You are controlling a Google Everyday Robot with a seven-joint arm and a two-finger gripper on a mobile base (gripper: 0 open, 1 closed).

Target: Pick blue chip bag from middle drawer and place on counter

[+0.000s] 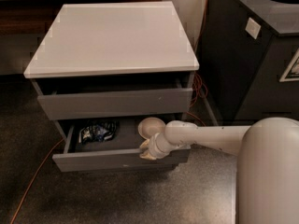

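The middle drawer (117, 160) of the grey cabinet stands pulled out. The blue chip bag (97, 129) lies crumpled in its left part. An off-white bowl (150, 126) sits in its right part. My gripper (148, 151) is at the drawer's front edge on the right, just in front of the bowl and well right of the bag. My white arm (210, 136) reaches in from the lower right. The counter (114, 34) on top of the cabinet is a bare light-grey slab.
The top drawer (114, 101) is slightly pulled out above the middle one. A black bin (252, 50) with a round hole in its top stands to the right. An orange cable (35, 181) runs across the dark floor at the left.
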